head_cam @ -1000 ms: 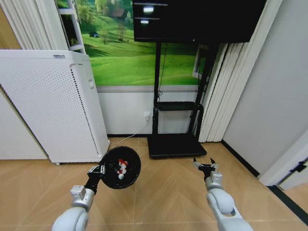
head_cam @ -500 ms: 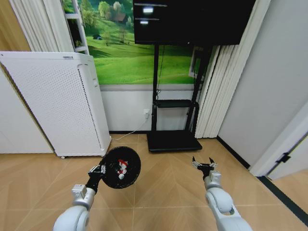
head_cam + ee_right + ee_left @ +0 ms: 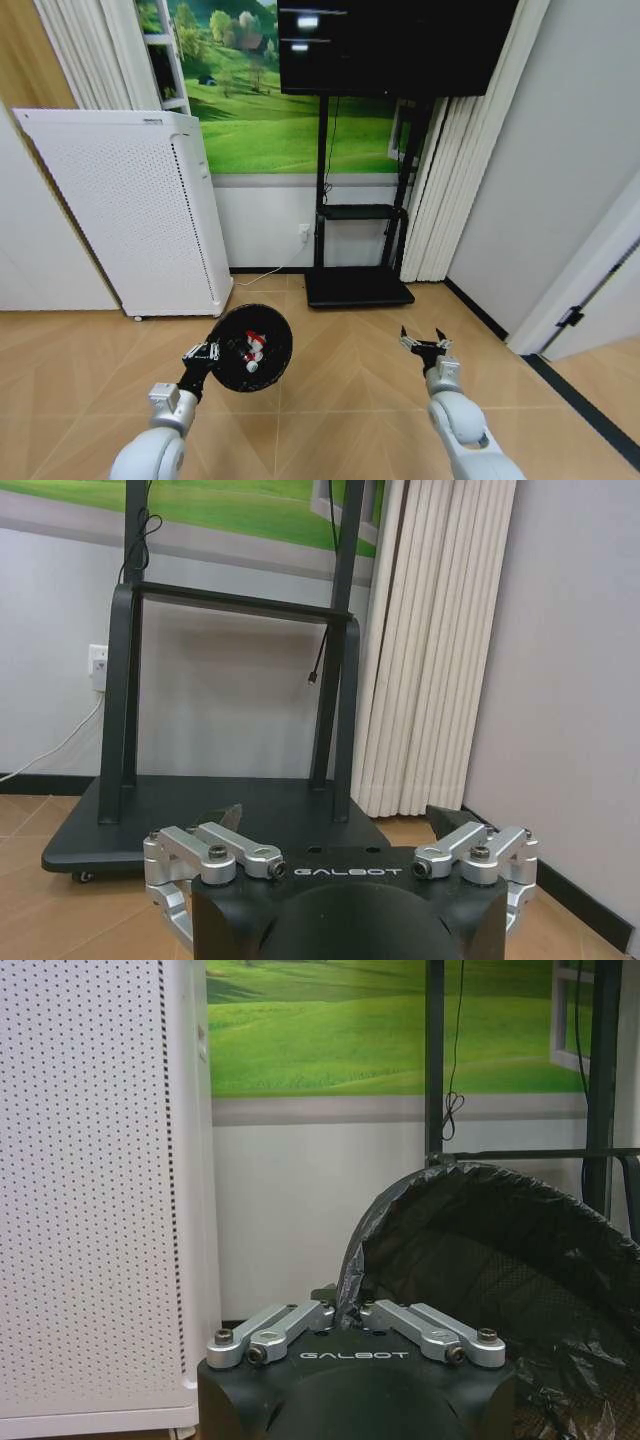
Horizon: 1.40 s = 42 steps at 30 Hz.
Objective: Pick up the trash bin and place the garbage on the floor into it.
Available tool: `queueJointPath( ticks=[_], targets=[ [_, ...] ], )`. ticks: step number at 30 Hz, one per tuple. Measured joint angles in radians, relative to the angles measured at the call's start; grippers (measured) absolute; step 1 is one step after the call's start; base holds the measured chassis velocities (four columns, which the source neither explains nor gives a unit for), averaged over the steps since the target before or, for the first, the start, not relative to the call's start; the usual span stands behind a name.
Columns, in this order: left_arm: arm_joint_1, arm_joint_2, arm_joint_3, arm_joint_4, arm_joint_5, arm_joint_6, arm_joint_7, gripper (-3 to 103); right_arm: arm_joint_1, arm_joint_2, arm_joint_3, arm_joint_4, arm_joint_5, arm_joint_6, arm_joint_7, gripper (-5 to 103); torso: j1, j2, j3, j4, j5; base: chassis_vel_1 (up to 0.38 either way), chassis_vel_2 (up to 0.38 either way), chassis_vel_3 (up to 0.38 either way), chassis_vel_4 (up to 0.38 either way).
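My left gripper (image 3: 205, 353) is shut on the rim of the trash bin (image 3: 252, 350), a small round black bin lined with a dark bag, and holds it above the floor (image 3: 330, 420) with its mouth tipped toward the head camera. Small red and white pieces of garbage (image 3: 254, 347) lie inside it. In the left wrist view the left gripper (image 3: 340, 1312) pinches the bag-covered rim of the trash bin (image 3: 500, 1260). My right gripper (image 3: 423, 343) hovers over the parquet at the right, open with nothing in it. In the right wrist view the right gripper (image 3: 338, 818) is spread wide.
A tall white perforated appliance (image 3: 130, 210) stands at the left against the wall. A black screen stand with a flat base (image 3: 355, 288) is straight ahead, with a cable and wall socket (image 3: 304, 238) beside it. White curtains (image 3: 440, 190) and a door (image 3: 590, 300) are on the right.
The whole head view has shifted, so the camera moved: the appliance and stand sit differently in the picture and more of the right door shows. Both arms and the bin keep their places.
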Motion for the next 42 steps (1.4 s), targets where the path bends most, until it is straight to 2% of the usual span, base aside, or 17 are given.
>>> queueJointPath(
  ticks=[18, 24, 28, 34, 38, 42],
  targets=[
    [0.002, 0.001, -0.011, -0.011, -0.004, 0.0, 0.0, 3, -0.017, -0.002, -0.001, 0.005, -0.012, 0.009, -0.008, 100, 0.0, 0.0, 0.0, 0.0, -0.0003, 0.181, 0.049, -0.179, -0.041],
    [0.006, -0.01, -0.014, -0.014, -0.001, 0.0, -0.002, 3, -0.017, -0.001, -0.001, -0.007, -0.007, 0.048, -0.013, 100, 0.0, 0.0, 0.0, 0.0002, -0.0002, 0.148, 0.124, -0.14, -0.116],
    [0.023, -0.044, 0.007, -0.014, 0.015, -0.002, -0.009, 3, -0.02, -0.007, 0.002, -0.006, -0.003, 0.049, -0.017, 100, 0.0, 0.0, 0.0, -0.0002, 0.0001, 0.012, 0.018, -0.015, -0.011],
    [0.062, -0.135, 0.031, -0.016, 0.025, -0.014, -0.045, 3, -0.023, -0.017, 0.002, -0.007, -0.002, 0.049, -0.021, 100, 0.0, 0.0, 0.0, -0.0002, 0.0, -0.021, -0.018, 0.017, 0.012],
    [0.072, -0.162, -0.008, -0.025, 0.014, -0.012, -0.073, 3, -0.019, -0.03, 0.0, -0.014, 0.0, 0.048, -0.026, 100, 0.0, 0.0, 0.0, 0.0, 0.0002, 0.0, 0.0, 0.0, 0.0],
    [0.076, -0.149, -0.074, -0.002, -0.021, -0.013, -0.076, 3, -0.014, -0.039, -0.002, -0.017, 0.001, 0.044, -0.032, 100, 0.0, 0.0, 0.0, 0.0001, 0.0, 0.0, 0.0, 0.0, 0.0]
  ],
)
